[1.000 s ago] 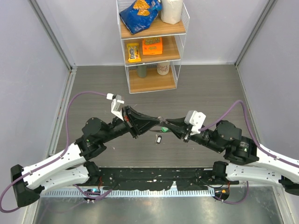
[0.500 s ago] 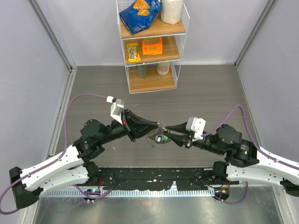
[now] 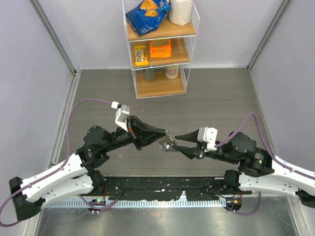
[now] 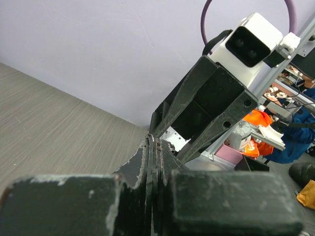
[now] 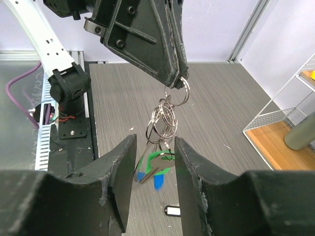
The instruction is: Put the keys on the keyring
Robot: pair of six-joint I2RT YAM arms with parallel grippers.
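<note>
In the right wrist view my left gripper comes down from the top, shut on the top loop of the keyring. A silvery bunch of rings hangs floppy below it. A green-headed key and a blue-headed key dangle from the bunch. My right gripper is open, one finger on each side of the hanging rings and keys. A whitish-dark key lies on the floor below. From above, the left gripper and the right gripper meet tip to tip.
A white wire shelf with snack packs and cups stands at the back middle. Grey walls close both sides. The black base rail runs along the near edge under both arms.
The right gripper's jaws have widened around the hanging keys. Both grippers have moved nearer to the front edge and lower, the keyring staying in the left gripper.
</note>
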